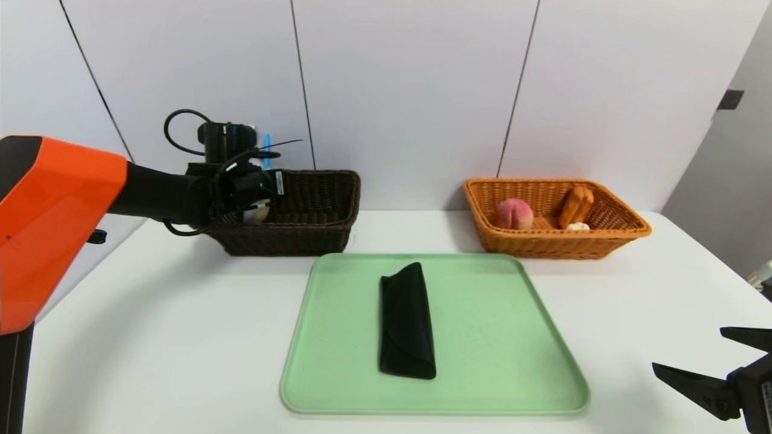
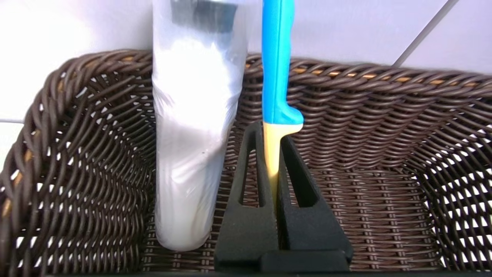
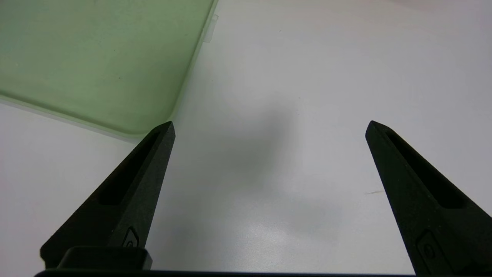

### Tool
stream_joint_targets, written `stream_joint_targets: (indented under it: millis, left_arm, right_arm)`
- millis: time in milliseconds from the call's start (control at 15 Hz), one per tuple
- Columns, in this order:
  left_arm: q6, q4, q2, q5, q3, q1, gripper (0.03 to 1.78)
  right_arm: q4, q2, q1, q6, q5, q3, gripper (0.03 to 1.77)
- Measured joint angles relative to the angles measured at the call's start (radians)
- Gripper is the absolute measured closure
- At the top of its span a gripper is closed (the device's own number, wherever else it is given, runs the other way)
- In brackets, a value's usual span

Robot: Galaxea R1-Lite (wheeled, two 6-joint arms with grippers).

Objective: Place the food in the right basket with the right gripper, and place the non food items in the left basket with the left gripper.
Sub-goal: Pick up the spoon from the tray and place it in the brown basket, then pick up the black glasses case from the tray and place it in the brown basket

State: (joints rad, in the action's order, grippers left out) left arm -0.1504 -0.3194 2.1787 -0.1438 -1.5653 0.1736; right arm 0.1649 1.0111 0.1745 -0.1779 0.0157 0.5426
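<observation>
A blue and yellow tool (image 2: 276, 88), its kind hard to tell, stands upright above the dark basket (image 1: 313, 211), pinched by its yellow end between the pressed-together fingers (image 2: 246, 200) of the left end effector (image 2: 273, 161). In the head view only a sliver of its blue part (image 1: 266, 147) shows above the left end effector (image 1: 256, 190), which hangs over the near left part of that basket.

Inside the dark basket, just beside the tool in the wrist view, a white tube wrapped in clear film (image 2: 194, 127) leans upright against the far wall, its lower end on the basket floor. The head view also shows a pale rounded thing (image 1: 258, 212) low in the basket under the end effector; what it is cannot be told.

The dark basket sits at the back left of the white bench (image 1: 151, 337). At the back right sits the orange basket (image 1: 609, 232), holding a peach (image 1: 514, 213), a brown bread-like piece (image 1: 576, 206) leaning on the far wall, and a small white item (image 1: 578, 226) at its foot.

Between and in front of the baskets lies a green tray (image 1: 494, 337) with a black folded pouch (image 1: 406, 319) lying lengthwise near its middle.

The right end effector (image 1: 711, 361) hovers low at the bench's near right corner, well apart from the tray's contents, fingers spread wide with nothing between them; its wrist view shows bare bench and the tray's corner (image 3: 96, 69).
</observation>
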Motion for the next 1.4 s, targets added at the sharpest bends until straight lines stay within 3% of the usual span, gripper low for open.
stream_joint_targets:
  millis: [133,400,733,1067,1400]
  left_arm:
    - [0.0,0.001,-0.005,0.0,0.002,0.001,1.72]
    - [-0.004,-0.011,-0.011,-0.001,0.007,0.001,1.07]
    - [0.005,0.016,-0.05,-0.003,0.015,0.004,0.61]
    - [0.014,0.235,-0.226,-0.005,0.07,0.047,0.37]
    - [-0.159,0.56,-0.434,-0.015,0.095,0.228,0.25]
  right_arm:
    - [0.0,0.0,0.0,0.0,0.001,-0.001,0.09]
    - [0.001,0.0,-0.001,0.0,0.0,-0.001,0.09]
    - [0.0,-0.002,-0.001,0.0,0.0,-0.001,0.09]
    - [0.0,-0.003,-0.001,-0.002,0.0,-0.001,0.09]
    - [0.0,-0.007,-0.003,-0.002,0.0,-0.001,0.09]
